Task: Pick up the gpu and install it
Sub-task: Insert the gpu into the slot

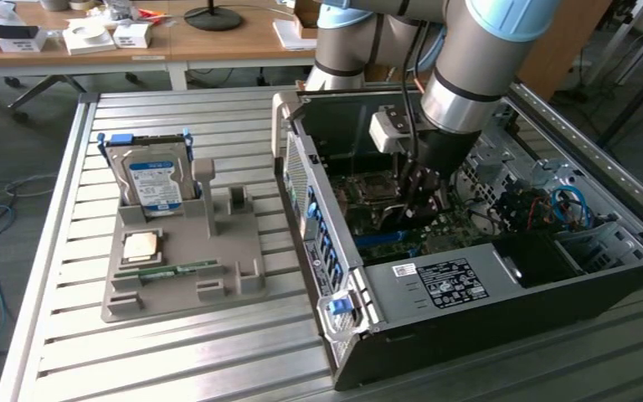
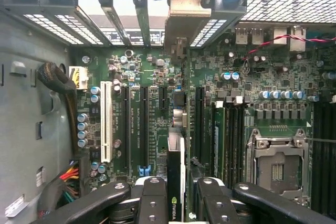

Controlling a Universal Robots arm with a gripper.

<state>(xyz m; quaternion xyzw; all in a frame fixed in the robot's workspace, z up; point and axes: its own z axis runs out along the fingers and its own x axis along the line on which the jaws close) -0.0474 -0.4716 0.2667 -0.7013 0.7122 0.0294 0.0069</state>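
Observation:
The gpu (image 2: 176,174) is seen edge-on in the wrist view, a thin dark card with a logo near my fingers and its silver bracket (image 2: 190,17) up against the case's rear slot openings. My gripper (image 2: 178,203) is shut on the card, one black finger (image 2: 152,198) on each side. The card stands upright over the motherboard (image 2: 262,77), between two long black expansion slots (image 2: 144,129). Whether it is seated I cannot tell. In the exterior view the gripper (image 1: 422,197) reaches down inside the open computer case (image 1: 467,285).
Beside the case on the slatted table is a grey fixture tray (image 1: 187,260) with a hard drive (image 1: 154,180), a processor (image 1: 143,245) and a memory strip (image 1: 165,270). Inside the case are a white slot (image 2: 106,121), cables (image 2: 71,174) and the processor socket (image 2: 276,169).

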